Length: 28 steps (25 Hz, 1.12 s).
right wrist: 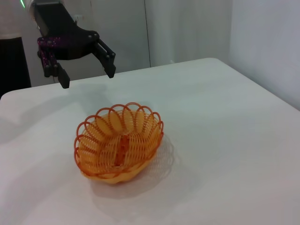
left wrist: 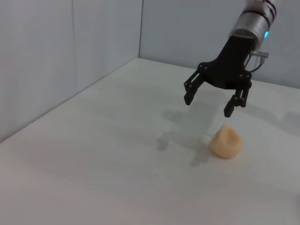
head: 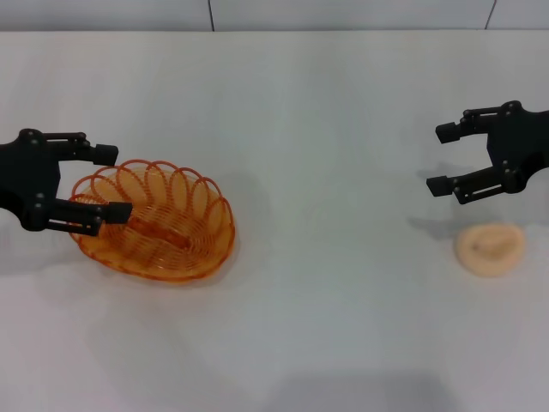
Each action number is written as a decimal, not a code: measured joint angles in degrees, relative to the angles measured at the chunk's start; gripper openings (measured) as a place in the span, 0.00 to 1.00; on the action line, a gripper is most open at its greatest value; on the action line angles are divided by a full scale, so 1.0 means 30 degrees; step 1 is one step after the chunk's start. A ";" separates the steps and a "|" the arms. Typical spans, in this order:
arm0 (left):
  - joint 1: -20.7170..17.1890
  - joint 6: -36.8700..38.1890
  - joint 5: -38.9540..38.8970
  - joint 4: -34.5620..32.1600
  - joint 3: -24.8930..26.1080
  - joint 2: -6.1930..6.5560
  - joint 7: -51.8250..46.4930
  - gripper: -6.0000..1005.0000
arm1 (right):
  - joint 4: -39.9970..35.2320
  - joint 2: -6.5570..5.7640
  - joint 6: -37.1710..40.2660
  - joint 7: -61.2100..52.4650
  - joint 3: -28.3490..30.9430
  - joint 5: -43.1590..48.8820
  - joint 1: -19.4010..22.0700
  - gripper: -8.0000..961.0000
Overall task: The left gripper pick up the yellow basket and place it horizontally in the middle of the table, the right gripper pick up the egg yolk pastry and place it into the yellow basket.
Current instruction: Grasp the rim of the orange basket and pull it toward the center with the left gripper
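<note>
The yellow basket [head: 199, 225] sits upright and empty on the white table [head: 326, 129], left of the middle. My left gripper [head: 111, 182] is open at the basket's left end. In the right wrist view it [right wrist: 87, 77] hovers above and beyond the basket [right wrist: 146, 136], apart from it. The egg yolk pastry [head: 490, 248] lies on the table at the right. My right gripper [head: 437, 160] is open and empty, raised just behind the pastry. The left wrist view shows this gripper [left wrist: 207, 106] above the pastry [left wrist: 226, 141], not touching it.
Grey walls [left wrist: 70, 56] close off the table's far edges. Bare tabletop stretches between the basket and the pastry [head: 343, 232].
</note>
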State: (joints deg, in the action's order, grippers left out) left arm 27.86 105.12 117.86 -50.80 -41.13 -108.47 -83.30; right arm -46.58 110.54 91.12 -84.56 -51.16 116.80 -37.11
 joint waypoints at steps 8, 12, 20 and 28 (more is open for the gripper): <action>-0.0007 -0.0032 0.0000 -0.0001 -0.0016 0.0007 -0.0013 0.85 | -0.0029 0.0067 -0.0142 0.0035 0.0000 0.0026 0.0013 0.89; -0.0020 -0.0030 0.0000 -0.0001 -0.0018 0.0008 -0.0050 0.85 | -0.0029 0.0067 -0.0143 0.0054 0.0001 0.0092 -0.0014 0.89; 0.0056 0.0138 0.0372 -0.1233 -0.0081 0.0061 -0.3530 0.85 | -0.0030 0.0050 -0.0138 0.0065 0.0001 0.0120 0.0040 0.89; 0.0687 0.0988 0.3904 -0.5209 -0.0119 -0.0219 -1.1280 0.85 | -0.0044 0.0023 -0.0137 0.0135 0.0002 0.0156 0.0067 0.89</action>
State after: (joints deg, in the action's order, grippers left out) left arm 29.92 108.08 129.57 -66.42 -41.49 -109.12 -117.14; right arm -46.72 110.61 90.71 -84.16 -51.15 117.27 -36.91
